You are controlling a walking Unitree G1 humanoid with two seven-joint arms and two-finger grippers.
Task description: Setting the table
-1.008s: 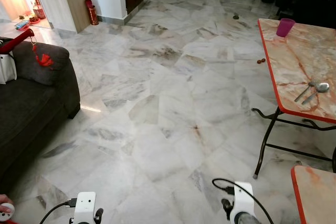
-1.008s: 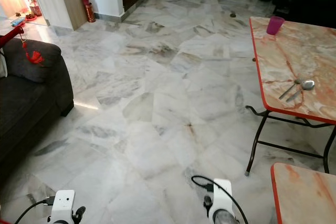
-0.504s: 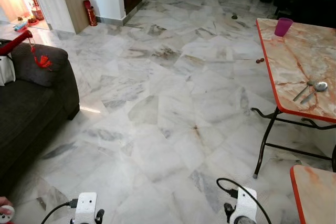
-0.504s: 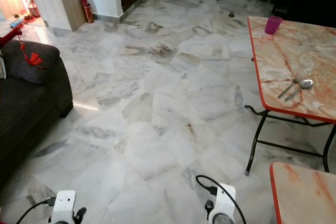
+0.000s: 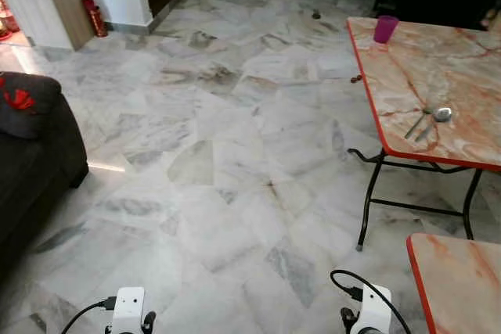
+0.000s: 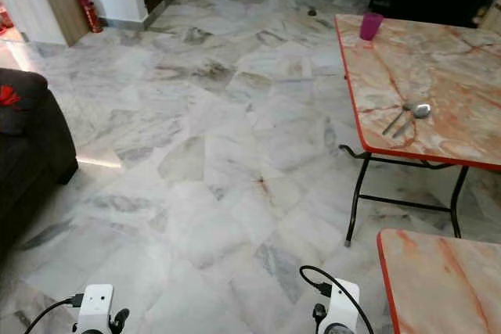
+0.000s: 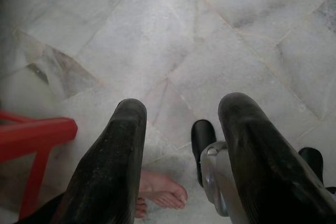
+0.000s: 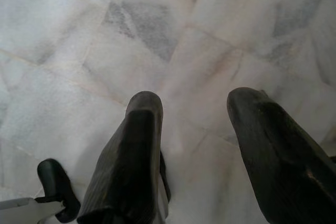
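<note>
Left eye view took in the marble floor (image 5: 219, 193) first, wide and bare between the robot and the red-rimmed table (image 5: 462, 115) standing at about two o'clock. On the table lay a spoon and fork (image 5: 427, 119) close together near its near edge, and a purple cup (image 5: 384, 29) at the far corner. Both arms hung low and carried nothing: the left gripper (image 7: 178, 145) and the right gripper (image 8: 194, 150) each had their fingers spread apart over the floor. The step looked like the approach, and I judged it best done by turning towards two o'clock and stopping short of the table's black legs (image 5: 368, 209). A second, lower red-edged top (image 5: 462, 279) at four o'clock could catch the right arm. A dark sofa (image 5: 31, 154) sat at nine o'clock. A person's bare foot (image 7: 160, 190) was close behind the left gripper.
</note>
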